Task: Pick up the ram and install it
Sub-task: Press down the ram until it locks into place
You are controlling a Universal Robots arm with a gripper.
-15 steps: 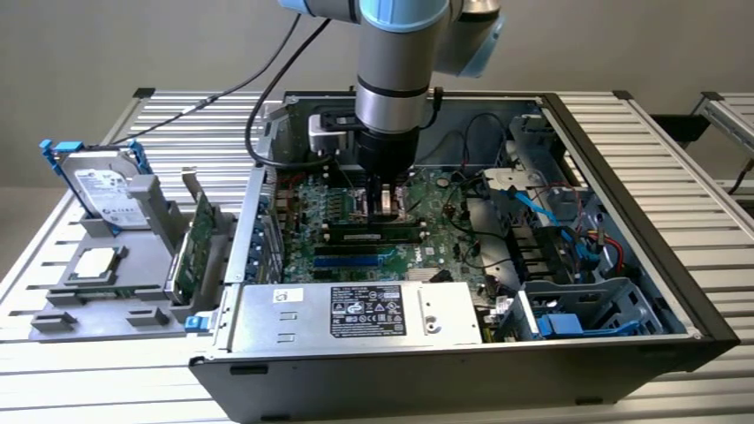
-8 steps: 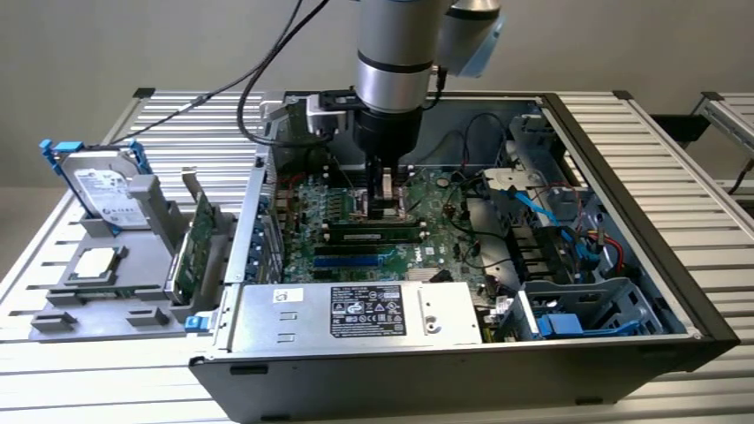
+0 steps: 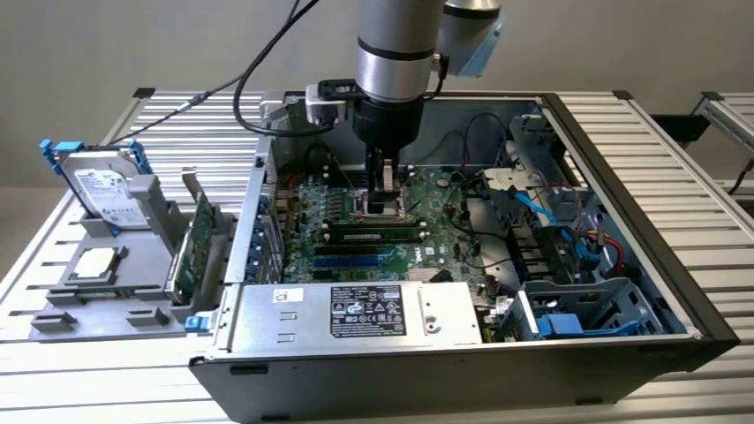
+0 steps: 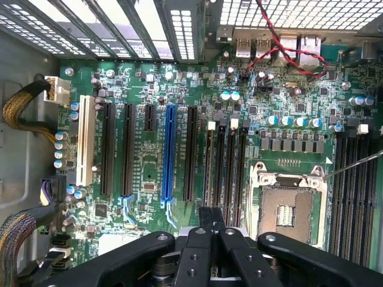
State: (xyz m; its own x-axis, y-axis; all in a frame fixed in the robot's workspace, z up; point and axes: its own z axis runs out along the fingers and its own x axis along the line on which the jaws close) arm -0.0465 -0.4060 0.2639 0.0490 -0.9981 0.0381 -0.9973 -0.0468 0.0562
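Note:
The ram (image 3: 371, 232), a long narrow green stick with dark chips, lies along a slot on the motherboard (image 3: 442, 234) inside the open computer case (image 3: 659, 265). It sits just on the near side of the CPU socket (image 3: 384, 210). My gripper (image 3: 386, 203) hangs over that socket, a little above and behind the ram. It is shut with nothing between its fingers. In the wrist view the shut gripper (image 4: 207, 216) hovers over black slots (image 4: 227, 161) beside the silver CPU socket (image 4: 290, 206). I cannot make out the ram there.
A blue slot (image 3: 353, 260) and the power supply box (image 3: 353, 311) lie nearer the case front. Cables (image 3: 554, 212) and drive cages fill the case on the exterior view's right. Outside, on that view's left, a grey rack (image 3: 112, 283) holds a hard drive (image 3: 104, 190) and a green card (image 3: 194, 247).

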